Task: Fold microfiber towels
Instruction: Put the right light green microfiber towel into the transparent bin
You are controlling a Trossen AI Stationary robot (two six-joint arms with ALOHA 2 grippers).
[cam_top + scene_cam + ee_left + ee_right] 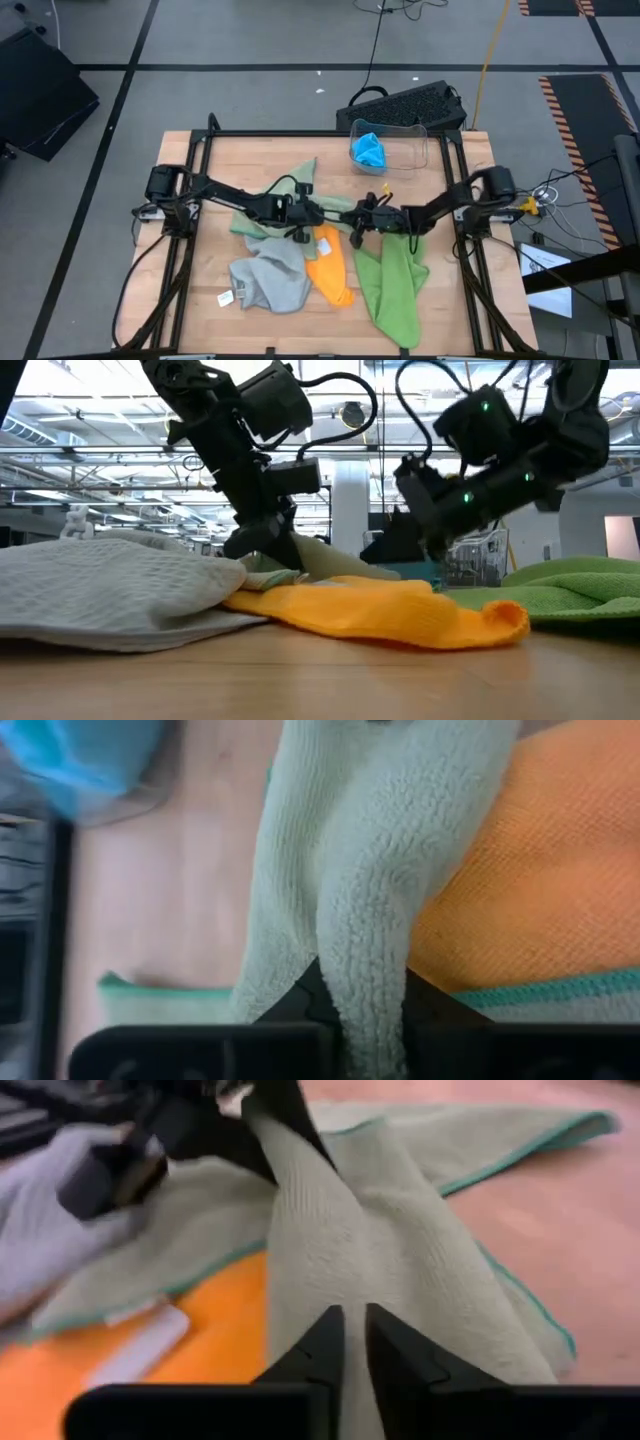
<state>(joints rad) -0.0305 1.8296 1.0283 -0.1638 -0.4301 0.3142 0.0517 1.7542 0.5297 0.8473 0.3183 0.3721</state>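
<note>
on a wooden table [200, 300], under two dark arms meeting at the middle. largest of the cloths: the lime green towel [392, 285], lying crumpled toward the right front, long axis from the table middle to the front edge. next, the grey towel [270, 280], bunched at the left front. then the sage green towel [270, 215] with its teal hem, spread behind the middle and pulled up into a ridge between the two grippers. then the orange towel [330, 265], a narrow strip between grey and lime, partly under the sage one. smallest, the bright blue towel [368, 150], apart from the rest in a clear bin [420, 135] at the back.

left gripper [365, 1010] closed on a fold of the sage green towel, cloth plainly pinched between the fingers. right gripper [354, 1342] narrow, fingers nearly together at the other end of the same ridge; seems to pinch the cloth, but not fully sure from the wrist view.

the relation that matters: the raised ridge of the sage towel running left to right between both grippers, so each arm at its own end and neither nearer. probably a lifting or a spreading step, early in the task, since no towel looks folded. risk: dragging the orange towel along, because of lying just under.

labels: a small white tag [226, 297] at the grey towel's corner, another white tag [140, 1350] near the orange one; no writing readable.
</note>
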